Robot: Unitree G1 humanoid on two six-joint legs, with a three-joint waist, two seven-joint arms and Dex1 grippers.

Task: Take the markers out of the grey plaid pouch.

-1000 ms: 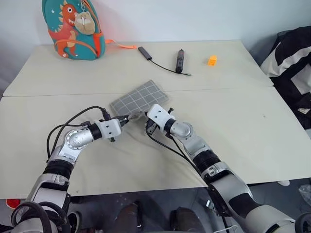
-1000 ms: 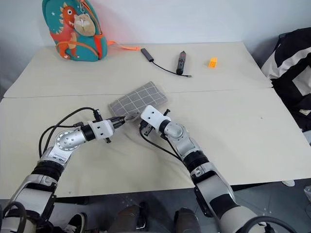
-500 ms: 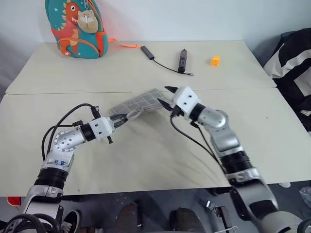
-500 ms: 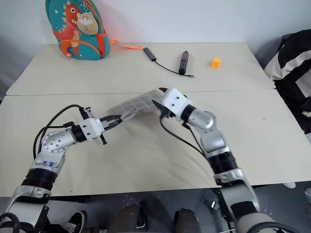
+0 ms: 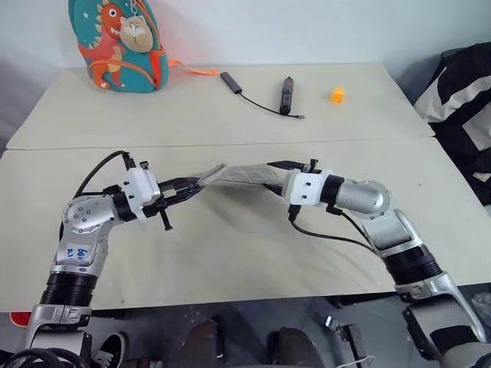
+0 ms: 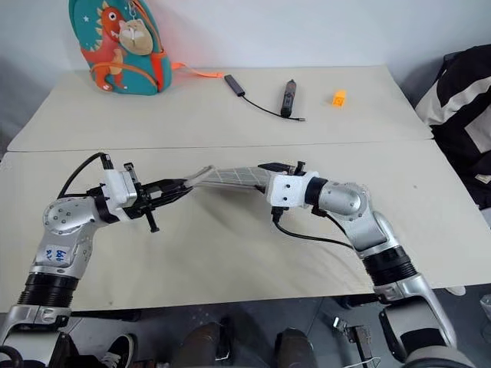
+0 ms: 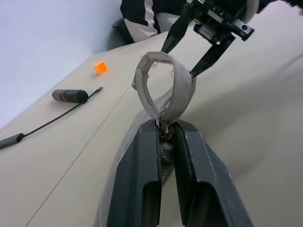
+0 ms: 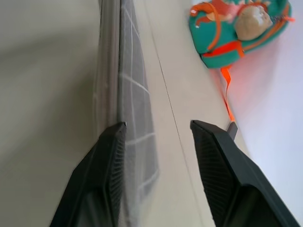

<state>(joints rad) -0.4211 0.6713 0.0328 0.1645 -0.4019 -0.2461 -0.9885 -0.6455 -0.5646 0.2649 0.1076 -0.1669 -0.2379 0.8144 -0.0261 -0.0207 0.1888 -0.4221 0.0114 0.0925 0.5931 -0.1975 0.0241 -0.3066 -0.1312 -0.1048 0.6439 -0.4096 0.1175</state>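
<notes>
- Pouch (image 5: 244,175), grey plaid: raised off the table (image 5: 230,245), stretched between both tools.
- Left tool (image 7: 164,128): clamped on the pouch's zipper end.
- Right tool (image 8: 158,137): fingers apart, astride the pouch's other end.
- Backpack (image 5: 117,42): far left corner.

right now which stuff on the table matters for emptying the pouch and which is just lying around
Job: grey plaid pouch, lifted off the table; left gripper shut on its zipper end; right gripper open at its other end.
Lying about: dinosaur backpack, dark stick with cable, small orange block.
</notes>
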